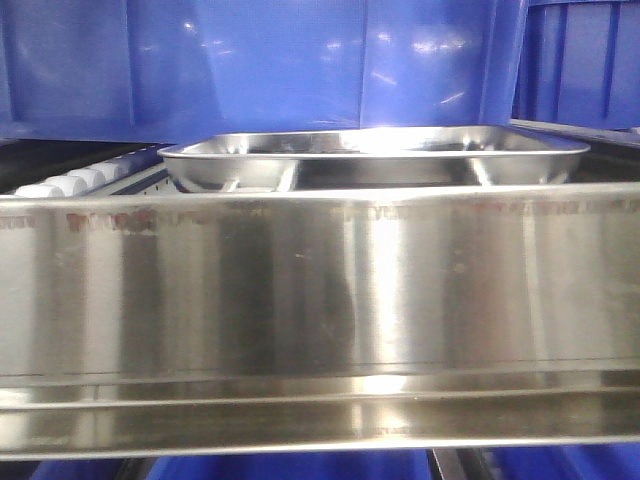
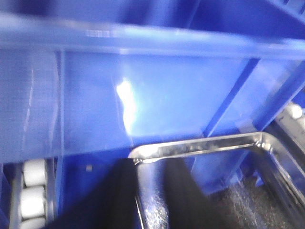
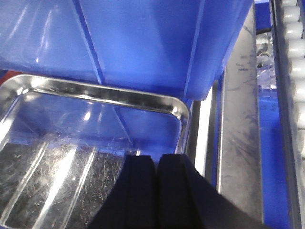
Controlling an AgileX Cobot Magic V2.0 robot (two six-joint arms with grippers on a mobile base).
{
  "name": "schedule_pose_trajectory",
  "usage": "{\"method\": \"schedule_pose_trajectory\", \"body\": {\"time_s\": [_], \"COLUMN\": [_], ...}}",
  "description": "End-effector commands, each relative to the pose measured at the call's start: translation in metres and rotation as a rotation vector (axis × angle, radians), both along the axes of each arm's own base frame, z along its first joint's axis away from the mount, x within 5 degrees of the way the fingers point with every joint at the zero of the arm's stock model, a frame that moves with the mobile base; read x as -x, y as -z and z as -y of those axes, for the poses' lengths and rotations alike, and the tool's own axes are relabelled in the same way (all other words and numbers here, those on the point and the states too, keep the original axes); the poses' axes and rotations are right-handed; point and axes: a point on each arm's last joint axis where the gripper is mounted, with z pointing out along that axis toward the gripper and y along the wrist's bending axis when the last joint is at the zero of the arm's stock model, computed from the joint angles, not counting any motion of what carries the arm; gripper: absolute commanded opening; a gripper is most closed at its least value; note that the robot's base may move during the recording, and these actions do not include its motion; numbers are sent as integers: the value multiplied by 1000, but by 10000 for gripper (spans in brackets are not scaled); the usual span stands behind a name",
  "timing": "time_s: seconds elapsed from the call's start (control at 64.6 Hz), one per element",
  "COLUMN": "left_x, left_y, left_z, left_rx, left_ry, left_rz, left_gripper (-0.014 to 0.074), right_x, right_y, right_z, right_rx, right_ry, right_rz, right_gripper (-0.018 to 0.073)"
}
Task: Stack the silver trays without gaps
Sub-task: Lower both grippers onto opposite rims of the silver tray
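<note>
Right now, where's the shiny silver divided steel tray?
Front view, centre: the shiny silver divided steel tray sits just behind the long brushed-steel rail, in front of the big blue plastic bins, white rollers to its left.

A roller shelf's brushed-steel front rail (image 1: 320, 290) runs before the silver tray (image 1: 380, 160) lying on it. White rollers (image 1: 70, 182) show left of the tray, and blue bins (image 1: 250, 70) stand just behind.

Site reads to me as an industrial tray-handling line, canteen or warehouse: blue plastic bins (image 1: 250, 70), white conveyor rollers (image 1: 70, 182), brushed-steel rail (image 1: 300, 290), steel compartment tray (image 1: 380, 145).
</note>
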Motion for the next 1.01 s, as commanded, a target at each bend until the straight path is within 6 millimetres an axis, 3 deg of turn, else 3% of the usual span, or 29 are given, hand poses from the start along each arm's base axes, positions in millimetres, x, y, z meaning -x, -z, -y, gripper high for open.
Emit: {"method": "schedule_pose_trajectory", "body": {"time_s": [0.0, 0.093, 0.201, 0.418, 0.48, 0.805, 0.991], "left_x": [-1, -2, -5, -7, -7, -6, -11], "left_y": [-3, 1, 7, 12, 14, 17, 34], "left_z": [4, 7, 11, 13, 13, 15, 31], "left_rx": [31, 60, 72, 68, 64, 90, 46], "left_ry": [6, 5, 3, -2, -6, -11, 18], "left_rz": [-1, -37, -68, -98, -110, -159, -206], "left_gripper": [366, 471, 498, 498, 498, 498, 498], "right_x": [-1, -1, -2, -1, -2, -26, -32], "right_y": [-1, 0, 0, 0, 2, 36, 45], "right_z": [-1, -1, -1, -3, -4, -19, -22], "right_rx": [1, 3, 3, -23, -36, -18, -3], "right_ry": [2, 2, 2, 3, 11, 18, 19], "right_rz": [-1, -6, -4, -15, -26, -148, -177], "right_gripper": [-53, -53, -29, 303, 340, 317, 317]}}
